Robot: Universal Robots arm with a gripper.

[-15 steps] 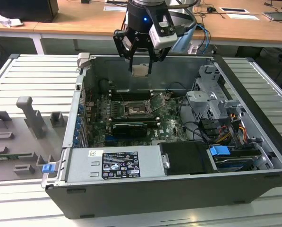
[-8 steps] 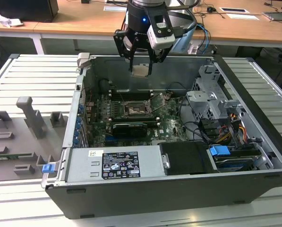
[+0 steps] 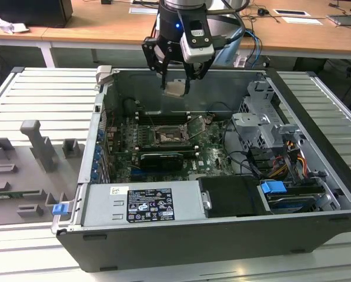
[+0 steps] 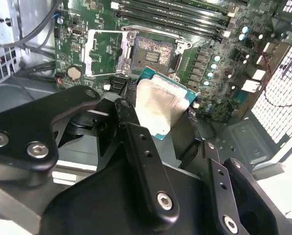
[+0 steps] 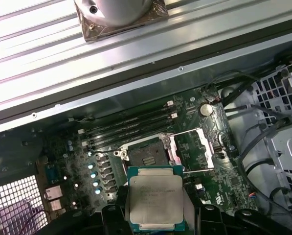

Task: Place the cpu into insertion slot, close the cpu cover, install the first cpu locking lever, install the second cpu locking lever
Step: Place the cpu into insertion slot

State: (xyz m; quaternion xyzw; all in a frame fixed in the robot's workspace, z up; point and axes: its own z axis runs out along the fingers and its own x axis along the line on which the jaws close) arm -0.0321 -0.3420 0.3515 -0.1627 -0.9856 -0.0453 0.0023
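Step one in hand: black two-finger gripper (image 3: pixel 175 87) holds the small pale silver-beige square cpu (image 5: pixel 154 200) over the open case.
Fingers clamped on the chip's edges, which hangs well above the dark silver-rimmed square insertion slot (image 5: pixel 148 152). Slot is bare, thin silver hinged cpu cover (image 5: pixel 194 149) flipped open beside it (levers hard to make out). Seating likely needs the chip level and squared to the socket. Black metal computer case (image 3: pixel 222 249) holds the green circuit board (image 3: pixel 213 154) and grey power supply box (image 3: pixel 140 202).

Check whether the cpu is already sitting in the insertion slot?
No, the tool holds the cpu above the board, and the insertion slot lies empty.
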